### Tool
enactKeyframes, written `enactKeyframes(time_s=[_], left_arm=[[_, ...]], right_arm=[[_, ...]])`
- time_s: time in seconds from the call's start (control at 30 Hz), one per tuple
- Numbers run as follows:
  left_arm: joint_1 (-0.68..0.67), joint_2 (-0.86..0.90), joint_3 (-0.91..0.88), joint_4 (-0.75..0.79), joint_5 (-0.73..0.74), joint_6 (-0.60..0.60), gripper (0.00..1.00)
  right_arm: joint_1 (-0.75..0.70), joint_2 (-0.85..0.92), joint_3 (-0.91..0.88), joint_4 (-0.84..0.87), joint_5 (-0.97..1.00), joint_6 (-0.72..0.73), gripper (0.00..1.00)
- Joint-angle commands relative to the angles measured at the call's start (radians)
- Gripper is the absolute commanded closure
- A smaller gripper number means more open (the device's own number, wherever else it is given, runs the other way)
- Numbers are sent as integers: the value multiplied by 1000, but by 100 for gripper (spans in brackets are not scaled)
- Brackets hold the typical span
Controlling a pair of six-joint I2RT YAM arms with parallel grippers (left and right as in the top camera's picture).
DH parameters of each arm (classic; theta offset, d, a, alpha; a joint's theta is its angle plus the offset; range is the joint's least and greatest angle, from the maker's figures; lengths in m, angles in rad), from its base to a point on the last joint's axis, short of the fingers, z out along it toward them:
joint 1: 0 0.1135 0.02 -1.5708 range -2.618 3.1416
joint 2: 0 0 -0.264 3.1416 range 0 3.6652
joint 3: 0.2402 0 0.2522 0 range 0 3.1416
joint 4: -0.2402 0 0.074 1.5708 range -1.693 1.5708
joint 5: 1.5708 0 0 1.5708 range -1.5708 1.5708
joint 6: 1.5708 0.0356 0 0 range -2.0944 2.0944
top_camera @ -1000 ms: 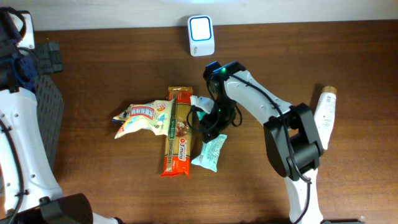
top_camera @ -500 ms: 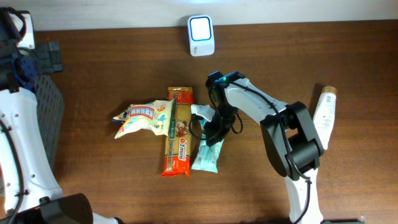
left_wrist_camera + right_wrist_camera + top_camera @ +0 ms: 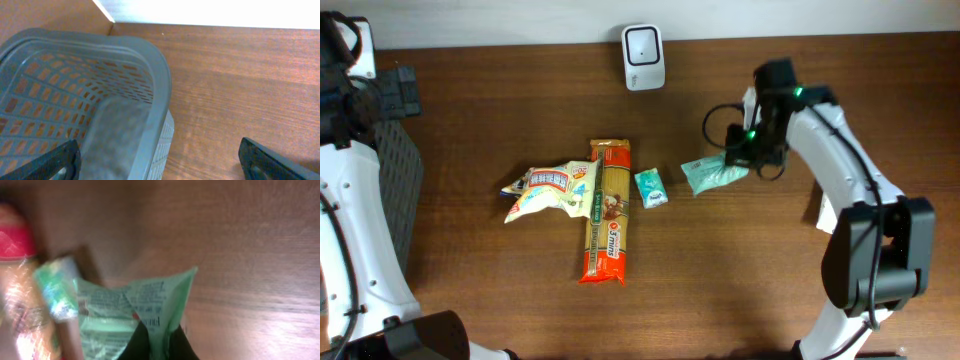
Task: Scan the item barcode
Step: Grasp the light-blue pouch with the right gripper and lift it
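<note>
Plainly, the green pouch [image 3: 710,174] is pinched at its right edge by the right claw [image 3: 740,160], right of the bench's [image 3: 520,310] middle and well apart from the white scanner [image 3: 643,44] at the far edge. In the right wrist view the dark fingertips [image 3: 137,342] are clamped together on the pouch's bottom edge. They are cut off by the frame, and the pouch's print is too blurred to pick out a barcode. Whether the pouch touches the wood or hangs over it cannot be told from above. Just left of it, apart, lies a small teal packet [image 3: 651,187], a smear in the wrist view. Further left lies a long orange pasta pack [image 3: 606,215], and a yellow snack bag [image 3: 545,190] touches its left side. A white sliver [image 3: 817,208] shows beside the right arm, mostly hidden and not identifiable. The left claw [image 3: 160,165] shows only two dark tips at the lower corners of its own view. They stand wide apart, gripping nothing, over the rim of a grey basket [image 3: 150,55], whose inside holds a blurred grey shape
</note>
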Motion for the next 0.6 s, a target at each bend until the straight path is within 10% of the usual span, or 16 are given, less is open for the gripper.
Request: enactKeyframes(time_s=[0.0,0.17,0.27,0.57], left_arm=[[4,-11,13,2,3,9,1],[4,-11,13,2,3,9,1],[4,-11,13,2,3,9,1],[4,-11,13,2,3,9,1]], right_arm=[[9,5,-182,144,-11,164,96],[-8,4,-242,189,-83,35,50],[-106,5,-242,169,-289,-187,39],[-196,192,-242,192,-620,-518,39]])
